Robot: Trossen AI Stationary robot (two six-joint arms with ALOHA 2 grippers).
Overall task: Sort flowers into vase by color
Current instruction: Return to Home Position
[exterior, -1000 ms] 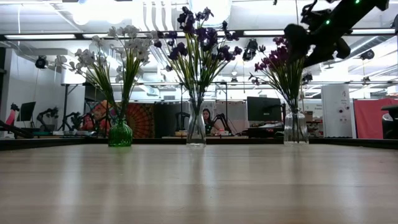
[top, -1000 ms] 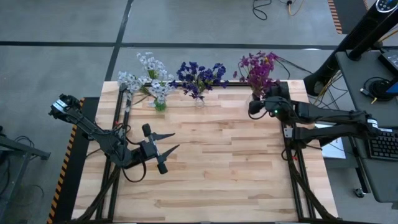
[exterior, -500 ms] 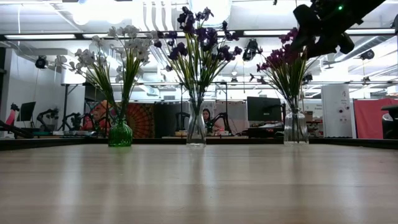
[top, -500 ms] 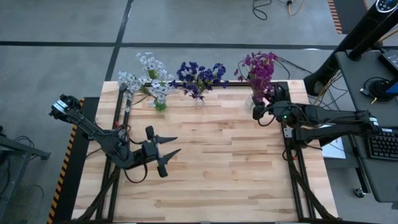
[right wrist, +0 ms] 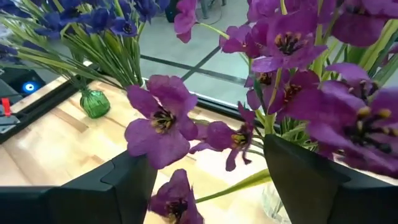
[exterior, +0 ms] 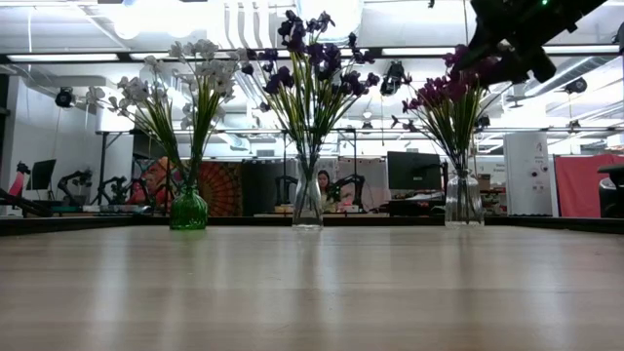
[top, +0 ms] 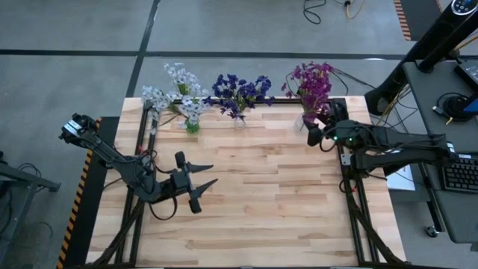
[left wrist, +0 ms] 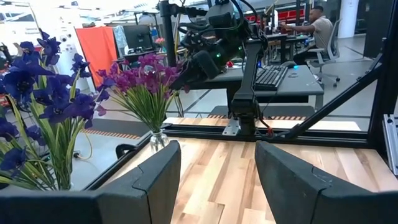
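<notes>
While hovering among the magenta flowers (top: 310, 81), right gripper (right wrist: 200, 149) spread wide (nothing clamped), left gripper (left wrist: 214, 149) also spread, empty.

Left: whitish flowers (top: 176, 93), green vase (exterior: 188, 211). Middle: dark blue-violet flowers (top: 239, 89). Right: magenta flowers (top: 313, 81), dark centres. My table (top: 261, 196): pale wood planks, black frame.

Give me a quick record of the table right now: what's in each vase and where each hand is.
green vase: far edge, left end of the row; holds white flowers
middle clear vase: holds dark blue-violet flowers
right clear vase: holds magenta flowers
left hand: open, empty, over the left half of the table, away from the vases
right hand: open, empty, raised close beside the magenta flowers
</notes>
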